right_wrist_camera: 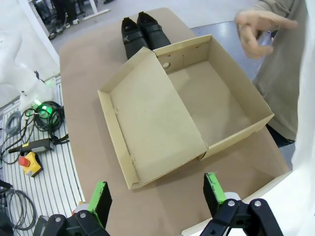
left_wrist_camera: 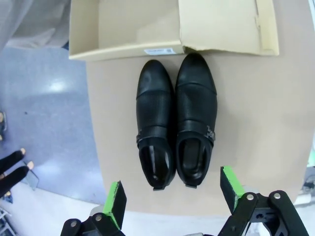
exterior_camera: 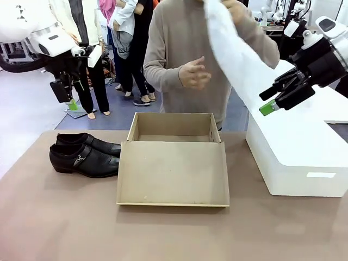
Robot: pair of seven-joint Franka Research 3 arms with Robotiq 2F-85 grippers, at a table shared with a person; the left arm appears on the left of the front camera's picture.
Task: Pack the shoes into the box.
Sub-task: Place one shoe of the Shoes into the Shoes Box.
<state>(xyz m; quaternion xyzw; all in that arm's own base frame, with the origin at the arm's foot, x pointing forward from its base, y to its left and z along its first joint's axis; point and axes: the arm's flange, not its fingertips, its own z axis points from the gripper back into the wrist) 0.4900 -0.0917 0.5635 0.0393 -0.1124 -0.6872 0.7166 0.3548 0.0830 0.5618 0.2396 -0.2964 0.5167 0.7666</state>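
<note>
The brown table (exterior_camera: pixel 54 217) carries a big white box (exterior_camera: pixel 293 157) at its right edge. The cardboard shoebox (exterior_camera: pixel 174 126) sits in the middle, with its lid (exterior_camera: pixel 173 171) lying flat toward the near edge. Nothing is inside it. A person holds white paper (exterior_camera: pixel 234 49) above. The black shoes (exterior_camera: pixel 84 155) lie side by side near the left edge, toes just beside the shoebox. They look stiff, shiny and slippery, and not heavy. The open top by the heel seems the best place to grab. The left gripper (left_wrist_camera: pixel 172 189) hangs over them and the right gripper (right_wrist_camera: pixel 156 188) hangs to the right of the shoebox, both with jaws spread wide.
</note>
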